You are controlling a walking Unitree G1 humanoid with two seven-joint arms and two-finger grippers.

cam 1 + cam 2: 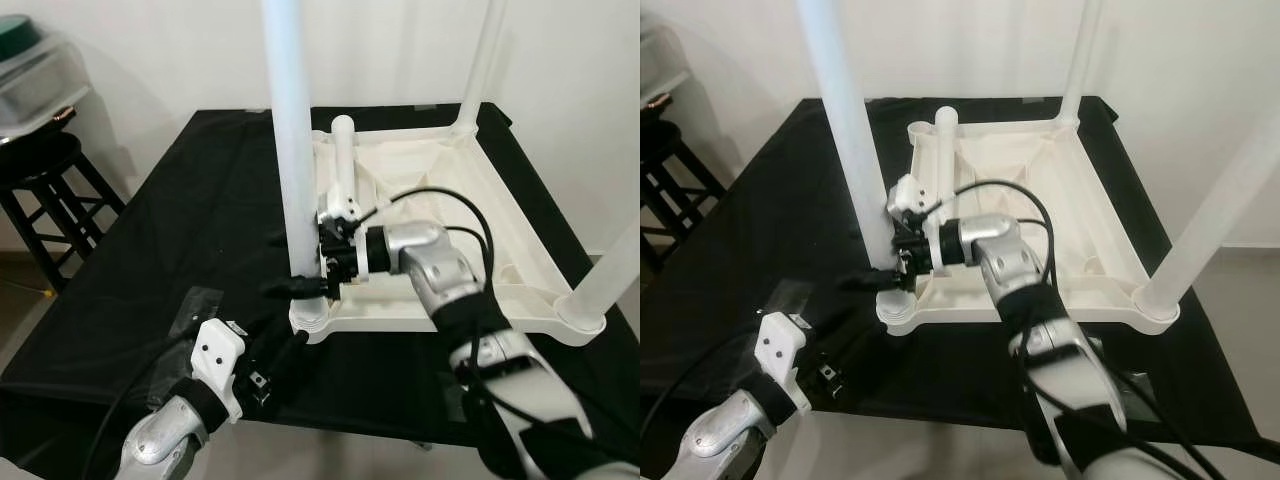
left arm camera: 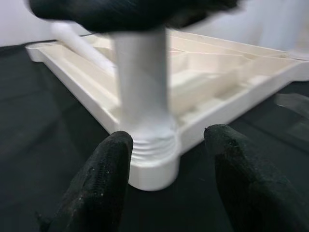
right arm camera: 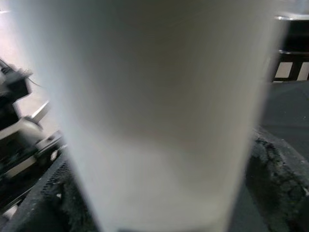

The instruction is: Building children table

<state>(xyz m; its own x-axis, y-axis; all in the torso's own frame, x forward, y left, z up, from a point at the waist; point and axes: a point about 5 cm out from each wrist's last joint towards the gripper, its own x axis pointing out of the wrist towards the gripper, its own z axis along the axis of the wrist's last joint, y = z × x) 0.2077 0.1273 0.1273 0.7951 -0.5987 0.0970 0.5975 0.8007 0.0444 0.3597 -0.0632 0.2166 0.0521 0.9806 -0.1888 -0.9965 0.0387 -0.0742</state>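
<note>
Left eye view: the left gripper [image 1: 275, 368], fingers spread, hovers just short of the near-left corner of the upturned tabletop [image 1: 500, 215]. At that corner the right gripper [image 1: 322, 268] pinches the near-left leg [image 1: 295, 140], whose threads still show above its socket. Two more legs stand at the far-right [image 1: 480, 65] and near-right [image 1: 610, 275] corners; a fourth leg [image 1: 343, 165] lies loose inside the tabletop, so roughly halfway done.
</note>
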